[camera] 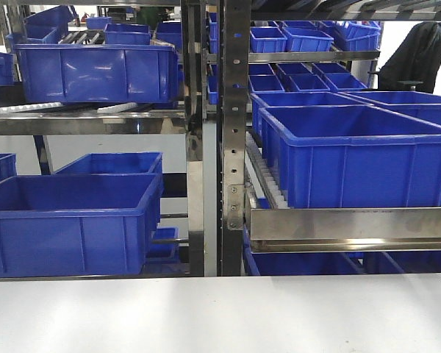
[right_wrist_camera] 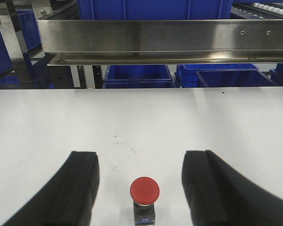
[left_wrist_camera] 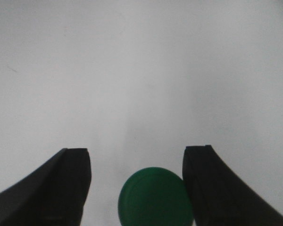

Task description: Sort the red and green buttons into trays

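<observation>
White table [right_wrist_camera: 141, 117] carries two buttons by our count: one green button [left_wrist_camera: 155, 197], one red button [right_wrist_camera: 145, 189]. We see the green button between the left gripper's [left_wrist_camera: 137, 151] wide-open, empty fingers, just beside one finger. The red button sits centred between the right gripper's [right_wrist_camera: 141, 155] wide-open, empty fingers, well short of the table's far edge.
</observation>
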`<state>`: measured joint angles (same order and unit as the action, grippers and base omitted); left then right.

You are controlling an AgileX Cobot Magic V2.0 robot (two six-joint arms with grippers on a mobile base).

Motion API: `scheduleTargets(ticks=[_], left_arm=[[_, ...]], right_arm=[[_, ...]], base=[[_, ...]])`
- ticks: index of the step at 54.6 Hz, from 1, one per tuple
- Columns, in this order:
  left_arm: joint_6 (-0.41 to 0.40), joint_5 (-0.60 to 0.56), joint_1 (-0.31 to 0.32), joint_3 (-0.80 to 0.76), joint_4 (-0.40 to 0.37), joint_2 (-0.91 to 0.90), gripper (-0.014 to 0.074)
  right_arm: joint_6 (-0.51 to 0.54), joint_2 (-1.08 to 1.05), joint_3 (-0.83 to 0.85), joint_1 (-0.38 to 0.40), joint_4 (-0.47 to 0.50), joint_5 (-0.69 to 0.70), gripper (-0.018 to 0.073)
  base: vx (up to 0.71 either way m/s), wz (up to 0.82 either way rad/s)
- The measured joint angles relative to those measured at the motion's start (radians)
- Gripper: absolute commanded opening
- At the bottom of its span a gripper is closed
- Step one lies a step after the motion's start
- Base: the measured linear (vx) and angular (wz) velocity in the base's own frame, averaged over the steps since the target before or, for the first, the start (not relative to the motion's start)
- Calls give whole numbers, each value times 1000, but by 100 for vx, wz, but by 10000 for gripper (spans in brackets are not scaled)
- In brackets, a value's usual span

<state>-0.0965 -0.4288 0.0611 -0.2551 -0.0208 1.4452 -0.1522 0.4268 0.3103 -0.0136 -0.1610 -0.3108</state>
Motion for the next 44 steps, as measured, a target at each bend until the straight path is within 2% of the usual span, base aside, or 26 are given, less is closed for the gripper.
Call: scheduleTargets(ticks=[11,21,33,44], left_arm=[[-27,-4,0,-6,65,38,544],[-26,-32,0,-8,68,110,544],[-23,-141,0,-8,68,214,541],[-26,-159,0,-8,68,268,473]], right_arm=[[0,0,0,0,0,-7,463],[0,0,0,0,0,-7,463],[0,0,0,0,0,-7,463],[0,0,0,0,0,-7,463]], base=[[0,0],[0,0],[0,0],[0,0]])
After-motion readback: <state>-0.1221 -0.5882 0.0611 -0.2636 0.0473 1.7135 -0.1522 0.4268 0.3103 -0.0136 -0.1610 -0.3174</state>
